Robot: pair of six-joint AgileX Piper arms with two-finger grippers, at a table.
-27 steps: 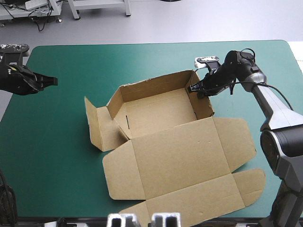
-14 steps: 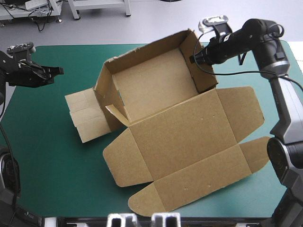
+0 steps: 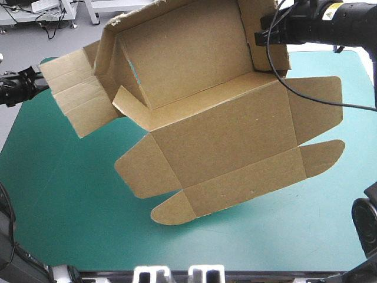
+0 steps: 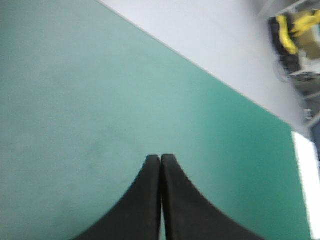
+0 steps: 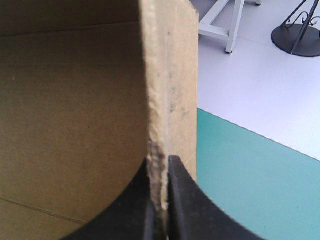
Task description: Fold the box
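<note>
The brown box hangs in the air over the teal-green table, tilted so its open tray faces the camera and its flat lid and flaps droop toward the table. My right gripper is shut on the tray's right wall, high at the back right. In the right wrist view the wall's edge runs straight up from between my gripper. A loose side flap sticks out on the left. My left gripper hovers at the table's left edge beside that flap, shut on nothing.
Bare teal-green cover lies below and in front of the lifted box. The table's far edge shows ahead of the left gripper, grey floor beyond it.
The right gripper has raised the box off the table, tipping the tray upright. The left flap rose with it. The left gripper moved toward the far edge.
</note>
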